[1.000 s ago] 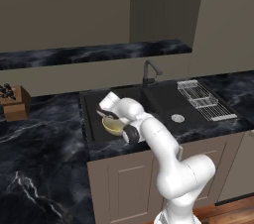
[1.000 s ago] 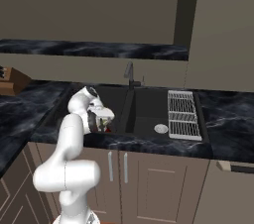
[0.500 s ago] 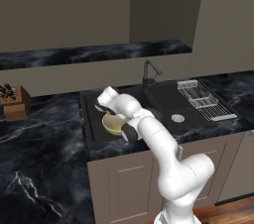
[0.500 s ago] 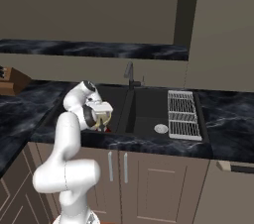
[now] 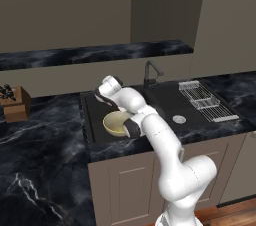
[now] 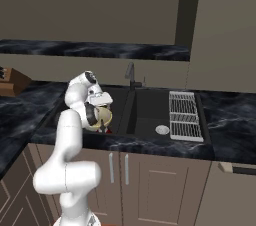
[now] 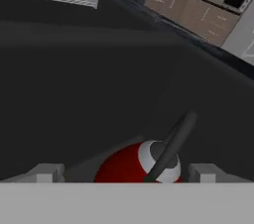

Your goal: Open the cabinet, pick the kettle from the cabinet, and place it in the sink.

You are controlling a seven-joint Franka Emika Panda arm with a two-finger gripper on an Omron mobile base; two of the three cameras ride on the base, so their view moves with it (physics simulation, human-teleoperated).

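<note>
The red kettle (image 7: 131, 167) sits inside the dark sink (image 5: 165, 101), just below the hand (image 7: 124, 172), whose fingers stand wide apart and hold nothing. It looks rigid, glossy and likely slippery on the dome; the black loop handle is the surest hold. The arm bends low over the left basin, beside a cream bowl (image 5: 116, 123).

Kettle (image 7: 130, 167) in sink (image 5: 165, 101), left part, beside bowl (image 5: 116, 123). Faucet (image 5: 149, 73) behind sink. Wire rack (image 5: 206, 100) at sink right side. Knife block (image 5: 15, 104) on countertop (image 5: 40, 135), far left.
</note>
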